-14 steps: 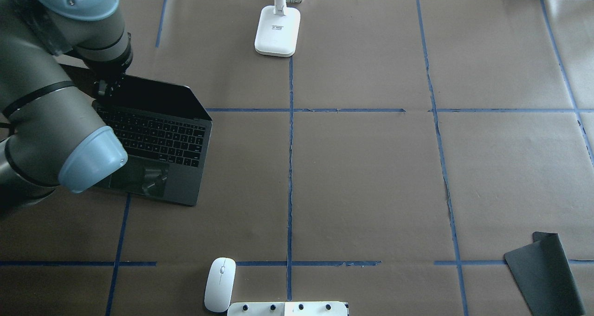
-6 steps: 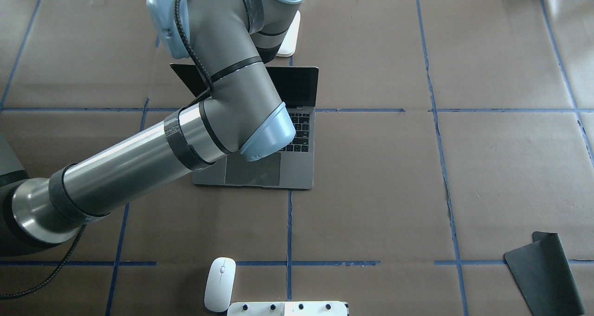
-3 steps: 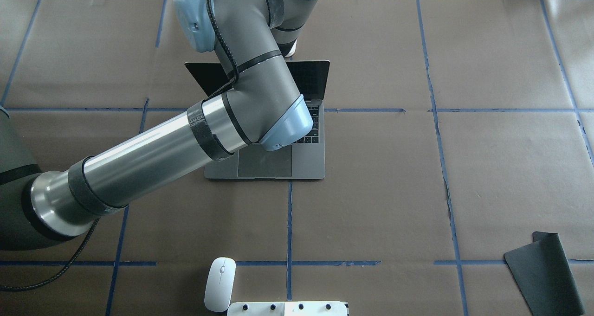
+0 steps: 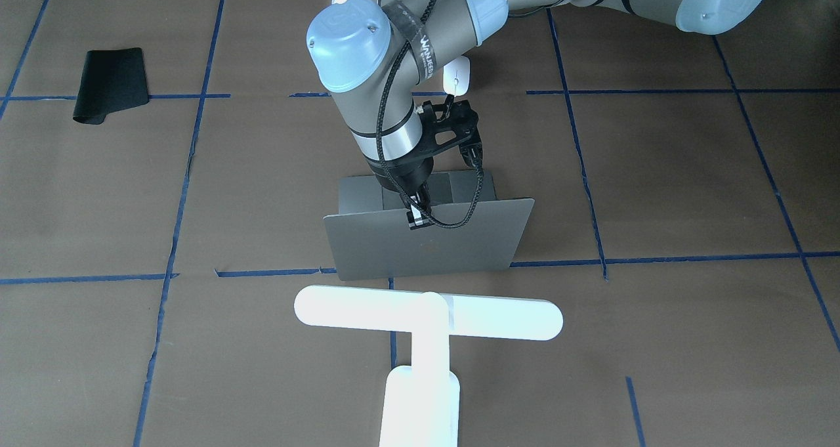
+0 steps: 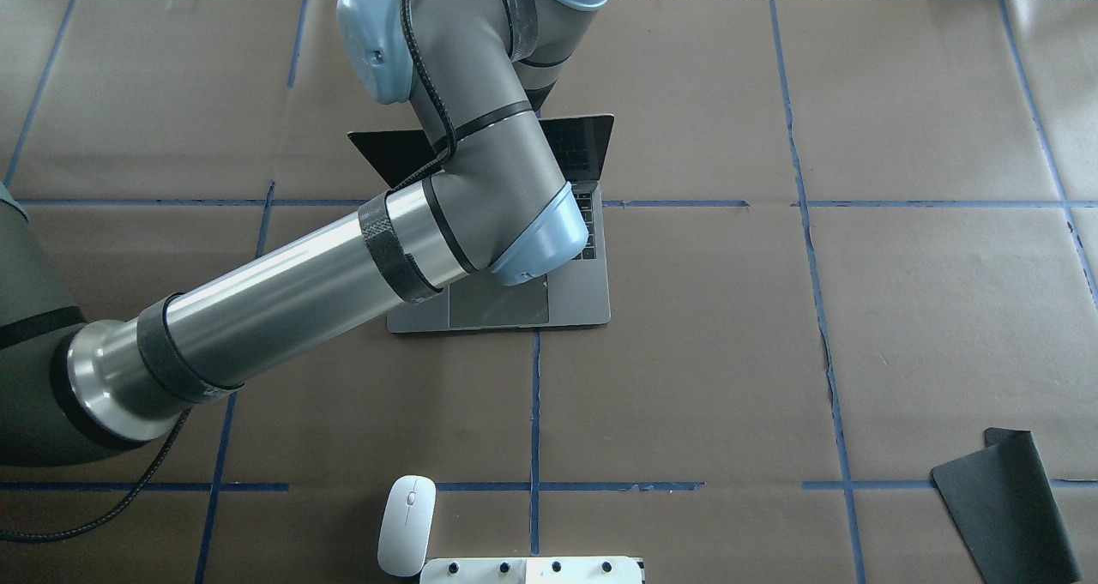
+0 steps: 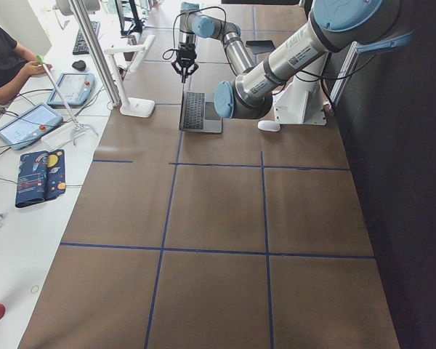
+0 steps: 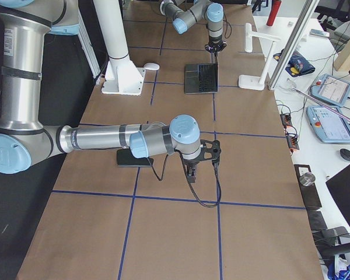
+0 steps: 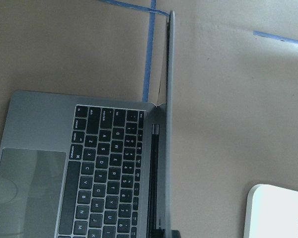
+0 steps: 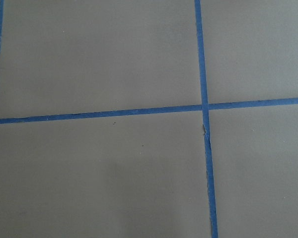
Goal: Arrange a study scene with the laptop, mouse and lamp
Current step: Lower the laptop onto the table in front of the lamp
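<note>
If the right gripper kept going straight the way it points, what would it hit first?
The right gripper points down, so it would likely meet the brown table paper first, near a blue tape crossing; nothing else shows in its path.

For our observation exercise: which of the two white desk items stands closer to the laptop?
The lamp, just behind the open laptop; the mouse lies far off.

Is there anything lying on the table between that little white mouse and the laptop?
Nothing visible. Between the mouse and the laptop lies only bare brown paper with blue tape lines. The left claw grips the laptop's lid, away from that stretch.
</note>
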`<state>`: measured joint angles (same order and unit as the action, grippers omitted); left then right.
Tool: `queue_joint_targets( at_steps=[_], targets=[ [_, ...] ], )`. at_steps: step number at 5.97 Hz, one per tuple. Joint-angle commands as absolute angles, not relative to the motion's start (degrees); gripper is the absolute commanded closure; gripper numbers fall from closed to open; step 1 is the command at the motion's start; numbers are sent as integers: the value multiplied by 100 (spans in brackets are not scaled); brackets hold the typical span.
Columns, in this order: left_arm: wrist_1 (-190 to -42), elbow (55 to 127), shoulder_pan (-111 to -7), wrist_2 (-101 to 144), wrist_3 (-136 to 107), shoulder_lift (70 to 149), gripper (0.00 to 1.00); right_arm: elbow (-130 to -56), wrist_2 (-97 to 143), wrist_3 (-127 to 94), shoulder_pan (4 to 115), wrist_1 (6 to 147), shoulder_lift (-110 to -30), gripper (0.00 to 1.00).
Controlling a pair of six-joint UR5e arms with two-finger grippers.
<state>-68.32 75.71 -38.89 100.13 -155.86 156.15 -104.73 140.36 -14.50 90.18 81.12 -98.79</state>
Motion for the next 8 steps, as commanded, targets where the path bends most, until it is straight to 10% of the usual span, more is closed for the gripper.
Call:
queue_joint_targets(
  at_steps=[1,5,6,7,8],
  targets=[
    [-6838,7567,-3876,10020,-15670,15662,100,-10468,14036,-1450,9018,8112,-9879,0],
    [-6864,7410,-3841,10020,-15741,15820,99,-10468,14036,-1450,9018,8112,-9879,0],
    [-6873,7418,-3815,10020,-15741,15829,76,-10459,14027,-1450,9018,8112,-9870,0],
    [-6890,7435,-3814,10011,-15680,15829,21,-10450,14027,-1450,9018,8112,-9861,0],
    [-6891,7444,-3814,10019,-15654,15829,0,-10450,14027,-1441,9018,8121,-9853,0]
  ],
)
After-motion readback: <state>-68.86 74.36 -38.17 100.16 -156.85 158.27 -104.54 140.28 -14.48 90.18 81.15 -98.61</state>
